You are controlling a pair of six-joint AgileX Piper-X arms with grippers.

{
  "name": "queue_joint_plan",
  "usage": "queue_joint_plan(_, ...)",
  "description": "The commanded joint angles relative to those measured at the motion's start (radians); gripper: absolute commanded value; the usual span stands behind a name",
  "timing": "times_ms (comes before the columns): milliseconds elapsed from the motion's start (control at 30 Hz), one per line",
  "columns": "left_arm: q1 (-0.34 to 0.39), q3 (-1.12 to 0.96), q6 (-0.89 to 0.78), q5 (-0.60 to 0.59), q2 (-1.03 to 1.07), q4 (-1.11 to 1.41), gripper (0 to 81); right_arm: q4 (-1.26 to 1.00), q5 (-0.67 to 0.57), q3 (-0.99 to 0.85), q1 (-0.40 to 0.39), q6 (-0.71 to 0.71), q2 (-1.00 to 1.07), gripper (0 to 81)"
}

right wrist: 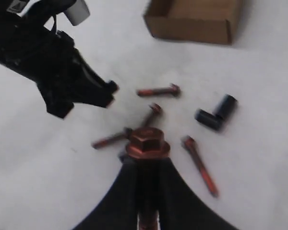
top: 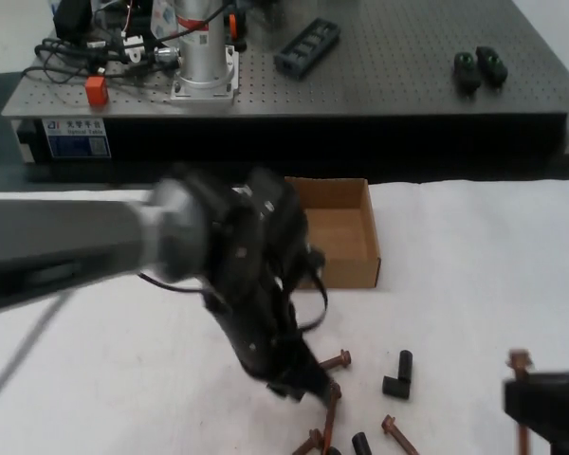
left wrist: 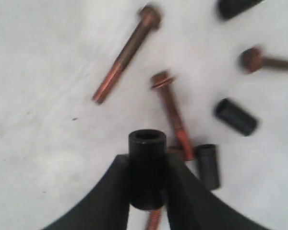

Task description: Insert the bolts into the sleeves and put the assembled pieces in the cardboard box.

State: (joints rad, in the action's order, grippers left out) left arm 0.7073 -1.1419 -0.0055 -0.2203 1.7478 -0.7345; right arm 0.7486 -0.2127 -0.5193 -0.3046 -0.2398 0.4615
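Lower centre of high view, left gripper [top: 303, 379] clamps short black cylindrical sleeve [left wrist: 147, 167]; right gripper [top: 526, 403], lower right, pinches upright copper hex-head bolt [top: 520, 360], well apart.

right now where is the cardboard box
In the high view the cardboard box sits mid-frame on the white cloth, just beyond the left arm and farther back than the loose bolts and sleeves.

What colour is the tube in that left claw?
Black sleeve, clearest in the left wrist view.
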Motion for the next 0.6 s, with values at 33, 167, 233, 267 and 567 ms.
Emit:
queue_joint_plan(33,0.025,0.243,-0.103,-0.264,-0.348,0.332,0.6,-0.352,-0.128,0.05,0.005,-0.156,0.03,2.0)
queue_joint_plan(167,0.066,0.41,-0.17,-0.473,-0.539,0.6,0.6,-0.702,-0.202,0.086,-0.001,-0.338,0.124,2.0)
queue_joint_plan(233,0.093,0.455,-0.191,-0.489,-0.608,0.669,0.6,-0.834,-0.237,0.086,-0.009,-0.397,0.191,2.0)
queue_joint_plan(267,0.1,0.463,-0.198,-0.488,-0.627,0.673,0.6,-0.885,-0.252,0.086,-0.013,-0.426,0.223,2.0)
queue_joint_plan(567,0.105,0.47,-0.255,-0.445,-0.673,0.669,0.6,-1.025,-0.322,0.086,-0.053,-0.509,0.329,2.0)
